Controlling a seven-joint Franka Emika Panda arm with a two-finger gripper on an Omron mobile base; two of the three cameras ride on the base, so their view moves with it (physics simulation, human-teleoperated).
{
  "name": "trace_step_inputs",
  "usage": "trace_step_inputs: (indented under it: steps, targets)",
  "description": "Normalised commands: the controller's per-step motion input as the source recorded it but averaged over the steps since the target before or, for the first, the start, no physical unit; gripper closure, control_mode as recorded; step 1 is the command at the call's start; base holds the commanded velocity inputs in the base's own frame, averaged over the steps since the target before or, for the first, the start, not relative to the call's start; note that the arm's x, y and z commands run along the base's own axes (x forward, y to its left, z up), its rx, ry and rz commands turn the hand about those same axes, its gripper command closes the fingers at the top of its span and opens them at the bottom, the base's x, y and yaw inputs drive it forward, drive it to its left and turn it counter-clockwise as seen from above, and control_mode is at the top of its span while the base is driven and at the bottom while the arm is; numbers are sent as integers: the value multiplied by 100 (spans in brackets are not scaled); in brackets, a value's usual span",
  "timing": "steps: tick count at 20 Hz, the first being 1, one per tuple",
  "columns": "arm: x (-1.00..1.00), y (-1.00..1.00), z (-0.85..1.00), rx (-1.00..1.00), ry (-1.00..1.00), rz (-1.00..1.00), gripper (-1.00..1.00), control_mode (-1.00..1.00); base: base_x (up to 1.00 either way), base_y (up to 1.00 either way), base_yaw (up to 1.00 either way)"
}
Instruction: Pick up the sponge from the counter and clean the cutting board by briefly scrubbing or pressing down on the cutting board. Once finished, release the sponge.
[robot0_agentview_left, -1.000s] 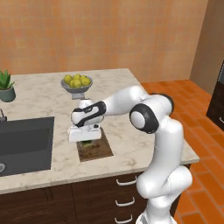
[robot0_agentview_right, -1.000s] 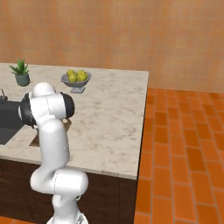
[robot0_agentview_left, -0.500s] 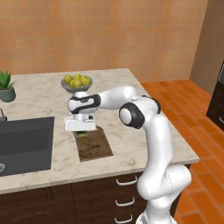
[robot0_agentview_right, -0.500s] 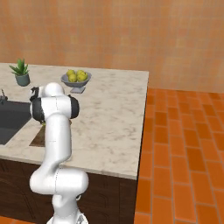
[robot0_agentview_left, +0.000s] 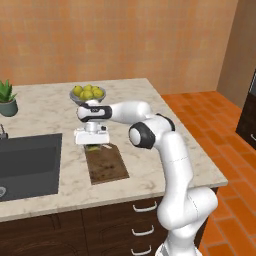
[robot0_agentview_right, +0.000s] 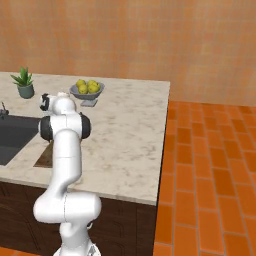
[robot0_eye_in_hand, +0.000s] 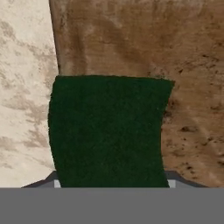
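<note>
My two-finger gripper clenches one dark green rectangular sponge, pressed below me on the far end of one dark brown wooden cutting board lying on the beige marble counter.

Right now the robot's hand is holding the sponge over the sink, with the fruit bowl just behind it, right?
Not the sink. The left base view shows the gripper with the sponge at the far end of the cutting board; the fruit bowl is indeed just behind.
</note>
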Motion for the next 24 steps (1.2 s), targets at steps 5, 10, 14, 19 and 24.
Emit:
trace_step_inputs:
  steps: [5, 10, 14, 19, 24]
  targets:
    - [-62, -50, -28, 0, 0, 0, 100, -100, 0, 0, 0]
    - [-64, -34, -34, 0, 0, 0, 100, -100, 0, 0, 0]
    - [-66, -8, -26, 0, 0, 0, 100, -100, 0, 0, 0]
    - [-84, -2, -34, 0, 0, 3, 100, -100, 0, 0, 0]
    - [-98, -7, -37, 1, 0, 4, 100, -100, 0, 0, 0]
